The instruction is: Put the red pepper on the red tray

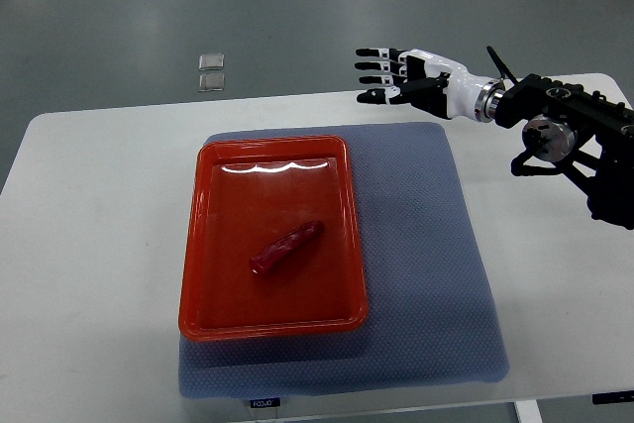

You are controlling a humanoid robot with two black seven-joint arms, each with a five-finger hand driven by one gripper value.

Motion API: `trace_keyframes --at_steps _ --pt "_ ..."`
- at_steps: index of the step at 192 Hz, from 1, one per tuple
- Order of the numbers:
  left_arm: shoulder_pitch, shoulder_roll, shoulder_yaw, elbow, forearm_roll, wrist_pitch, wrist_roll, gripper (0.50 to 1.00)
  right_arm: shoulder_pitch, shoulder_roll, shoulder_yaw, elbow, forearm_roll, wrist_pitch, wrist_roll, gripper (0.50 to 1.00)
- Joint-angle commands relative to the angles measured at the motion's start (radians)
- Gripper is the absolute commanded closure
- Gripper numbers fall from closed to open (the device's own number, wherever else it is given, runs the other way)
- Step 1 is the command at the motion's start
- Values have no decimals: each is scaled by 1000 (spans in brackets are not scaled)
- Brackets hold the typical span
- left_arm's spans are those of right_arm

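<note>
Top view, red pepper [287,248] in red tray [213,235], right hand [396,76] spread, empty

The red pepper [287,248] is a long, slender pod, dark glossy red, lying flat on the floor of the red tray [198,245]. It rests at a slant, its upper end pointing toward the tray's far right and its thicker lower end toward the near left, roughly at the tray's middle and clear of every wall. The tray is a shallow rectangle of bright orange-red plastic with rounded corners and a raised rim, with light glinting along its far inner edge.
</note>
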Motion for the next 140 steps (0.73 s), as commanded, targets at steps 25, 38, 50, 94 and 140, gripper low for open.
trace_keyframes --at_steps 25,38,50,94,140 --pt "-1 0 0 -1 0 0 0 500 -65 46 7 -80 367 -1 -2 595" --pt "1 0 0 -1 0 0 0 500 -92 60 16 -86 425 1 0 593" --pt "-1 0 0 -1 -1 0 0 500 -112 71 39 -100 443 1 0 591" --pt "-1 0 0 -1 0 0 0 500 -140 104 85 -154 428 8 10 589" --pt "1 0 0 1 0 0 0 500 -140 101 76 -154 411 10 10 587"
